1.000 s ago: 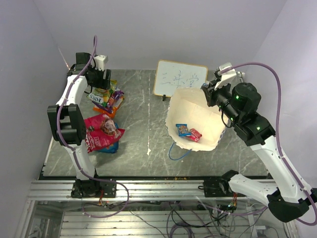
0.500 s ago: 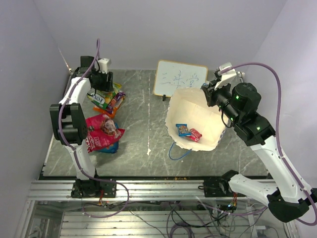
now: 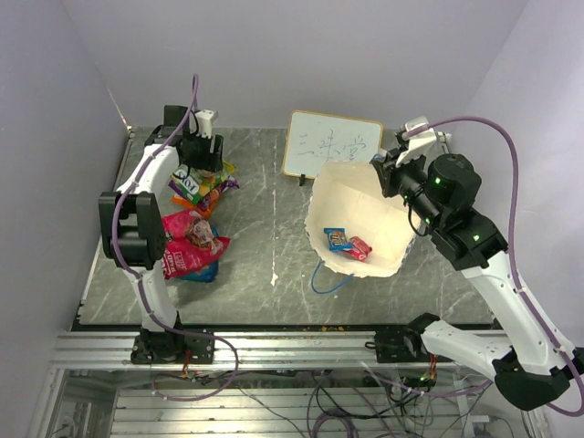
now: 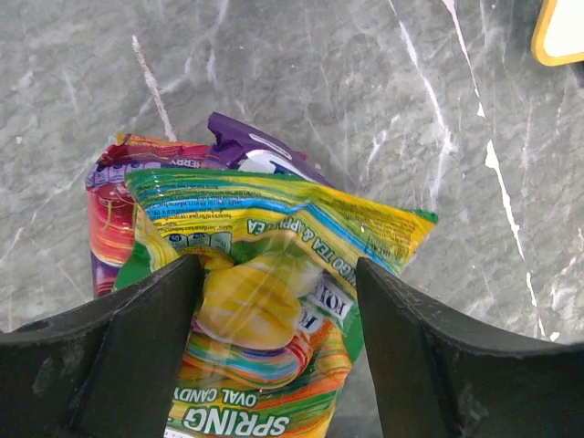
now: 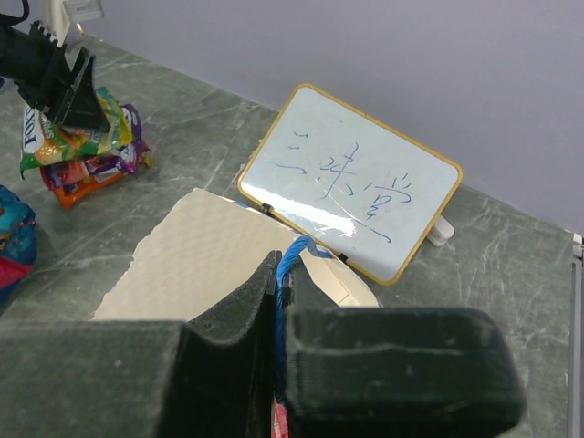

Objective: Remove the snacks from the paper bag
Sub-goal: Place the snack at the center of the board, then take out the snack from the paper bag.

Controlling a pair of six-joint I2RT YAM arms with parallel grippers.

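- One paper bag (image 3: pixel 370 205) stands open-mouthed on the right half of the grey table (image 3: pixel 265 237). Two snacks lie side by side inside it: a blue packet (image 3: pixel 335 239) and a pink-red packet (image 3: pixel 359 248).
- The right end effector (image 3: pixel 380 170) is pressed together on the bag's far rim, pinching the paper and a blue cord handle (image 5: pixel 292 251) between its fingers.
- A second cord handle (image 3: pixel 328 281) loops onto the table at the bag's near edge.
- At the far left corner, the left end effector (image 4: pixel 278 266) hangs over a stack of snacks with its fingers spread wide. A yellow-green packet (image 4: pixel 274 219) lies on top of the stack, between the fingers. The wrist view does not settle whether the fingers touch its sides.
- At least three packets can be counted in that stack. Beneath the yellow-green one, a purple packet (image 4: pixel 251 146) pokes out toward the paper bag and a red-striped packet (image 4: pixel 108 205) shows at one side.
- A second heap lies nearer the left arm's base. In it a big red packet (image 3: pixel 181 257) lies on top, with a blue-edged packet (image 3: pixel 206 274) showing beneath.
- One white signboard (image 3: pixel 330 144) stands propped just behind the bag.
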